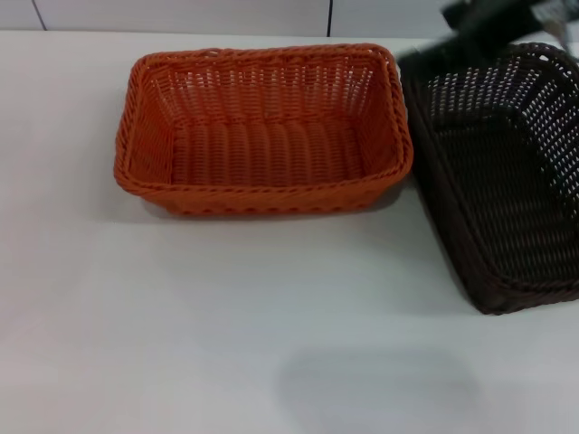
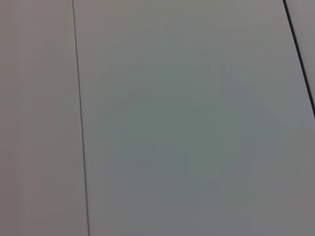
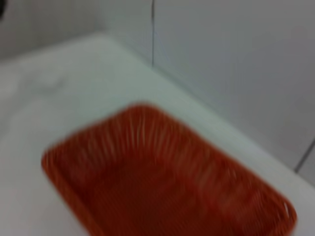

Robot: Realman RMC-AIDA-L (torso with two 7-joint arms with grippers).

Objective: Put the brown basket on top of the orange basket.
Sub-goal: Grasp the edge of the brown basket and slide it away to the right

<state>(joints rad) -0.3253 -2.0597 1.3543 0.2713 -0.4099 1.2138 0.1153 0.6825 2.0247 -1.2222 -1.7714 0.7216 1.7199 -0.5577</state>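
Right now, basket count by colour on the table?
Orange basket: 1, flat on the table.
Brown basket: 1, flat at the orange one's right end, with the right claw at its far rim.
Total: 2 baskets.

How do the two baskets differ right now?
The orange basket is bright and sits flat mid-table; the brown basket is near black and also sits flat at the right, beside it. The right gripper is at the brown one's far rim; nothing touches the orange one. Both are rectangular open-weave baskets.
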